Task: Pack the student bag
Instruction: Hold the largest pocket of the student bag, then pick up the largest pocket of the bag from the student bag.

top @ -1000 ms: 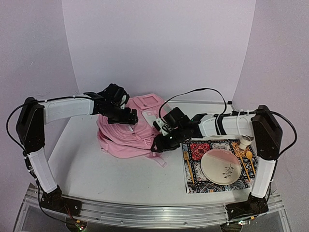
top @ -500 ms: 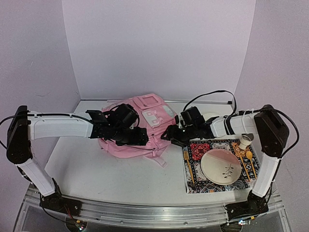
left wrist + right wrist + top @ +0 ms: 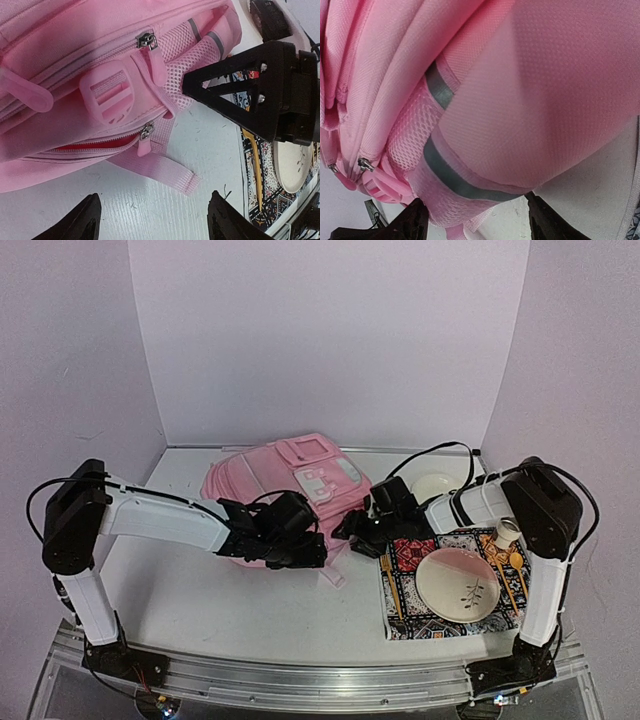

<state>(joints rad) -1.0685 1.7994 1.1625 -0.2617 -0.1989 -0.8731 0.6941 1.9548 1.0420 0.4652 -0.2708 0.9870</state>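
Left gripper (image 3: 155,217) is released now, jaws spread wide over bare tabletop (image 3: 250,605) with nothing between them, right at the near edge of the bag (image 3: 290,485). And no change in a second for the bag: it still lies flat on the far middle of the tabletop, pocket side up. The left arm has swept down and across from the middle of the bag to that near-right corner.

Right gripper (image 3: 479,220) has come in low against the bag's right side. It is open too, its fingers either side of the mesh pocket (image 3: 415,150) with the grey stripes, not pinching it.

From the left wrist, a zip (image 3: 100,145) along the near edge shows a sliver of red lining, so I judge that opening is partly undone. A loose strap (image 3: 160,170) trails onto the tabletop just below it.

So the bag is down and steady, and finding the zip pull looks like the next job. Off to the right, the mat (image 3: 400,605) with plate (image 3: 458,585) and cup (image 3: 507,532) sits untouched.
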